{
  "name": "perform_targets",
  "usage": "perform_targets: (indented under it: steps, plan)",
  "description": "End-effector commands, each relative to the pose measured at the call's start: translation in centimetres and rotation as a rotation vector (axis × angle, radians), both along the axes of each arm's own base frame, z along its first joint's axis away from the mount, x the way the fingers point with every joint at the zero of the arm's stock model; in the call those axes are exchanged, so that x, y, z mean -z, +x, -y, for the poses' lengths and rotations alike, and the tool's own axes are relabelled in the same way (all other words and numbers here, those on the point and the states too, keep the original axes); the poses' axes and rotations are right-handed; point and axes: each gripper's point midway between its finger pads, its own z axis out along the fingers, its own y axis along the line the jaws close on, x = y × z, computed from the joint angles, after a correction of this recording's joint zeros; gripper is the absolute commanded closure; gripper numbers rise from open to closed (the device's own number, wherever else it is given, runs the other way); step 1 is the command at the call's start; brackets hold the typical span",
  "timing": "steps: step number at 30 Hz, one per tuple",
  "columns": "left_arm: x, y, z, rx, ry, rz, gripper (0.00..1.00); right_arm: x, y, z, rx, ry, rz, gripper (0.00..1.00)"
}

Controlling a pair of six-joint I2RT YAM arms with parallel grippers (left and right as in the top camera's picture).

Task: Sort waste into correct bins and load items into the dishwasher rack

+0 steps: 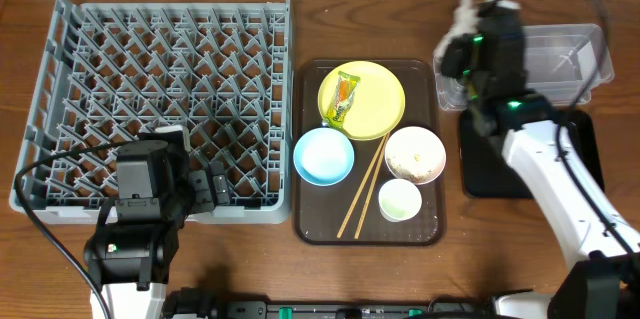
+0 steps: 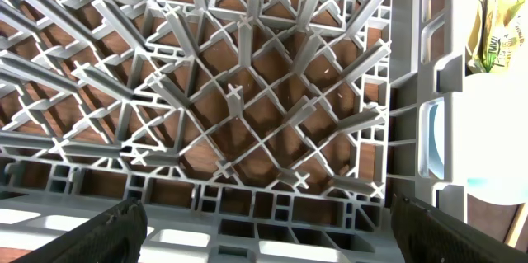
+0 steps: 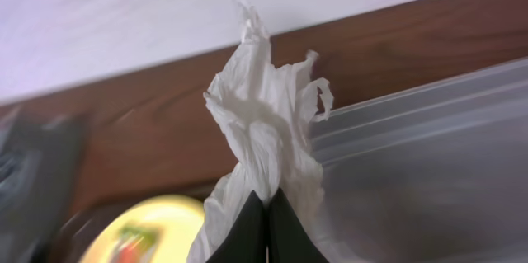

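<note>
My right gripper (image 1: pixel 466 37) is shut on the crumpled white paper (image 3: pixel 262 135) and holds it in the air at the left end of the clear tub (image 1: pixel 570 54); the paper shows overhead (image 1: pixel 463 14). The black tray (image 1: pixel 485 164) lies under my right arm. On the brown tray, the yellow plate (image 1: pixel 375 99) carries the wrapper (image 1: pixel 345 97). Beside it are the blue bowl (image 1: pixel 323 155), the white bowl (image 1: pixel 415 153) with food scraps, the small cup (image 1: pixel 400 199) and the chopsticks (image 1: pixel 362 191). My left gripper (image 2: pixel 264 230) is open over the near edge of the grey rack (image 1: pixel 160 99).
The brown serving tray (image 1: pixel 310 224) sits between the rack and the black tray. The table's back edge and a pale wall lie just behind the clear tub (image 3: pixel 429 131). Cables run along both arms.
</note>
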Motion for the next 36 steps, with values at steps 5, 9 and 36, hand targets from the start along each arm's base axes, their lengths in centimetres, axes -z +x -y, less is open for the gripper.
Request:
perform_targets:
  steps: [5, 9, 36]
  plan:
    - [-0.7, 0.3, 0.2, -0.001, -0.009, 0.021, 0.04, 3.2, 0.1, 8.0, 0.198, -0.048, -0.091, 0.70]
    - [-0.7, 0.3, 0.2, -0.001, -0.009, 0.021, 0.04, 3.6, -0.1, 8.3, 0.176, -0.042, -0.112, 0.54]
    - [-0.7, 0.3, 0.2, -0.001, -0.009, 0.021, 0.04, 12.7, -4.4, -17.8, -0.434, 0.089, -0.312, 0.33]
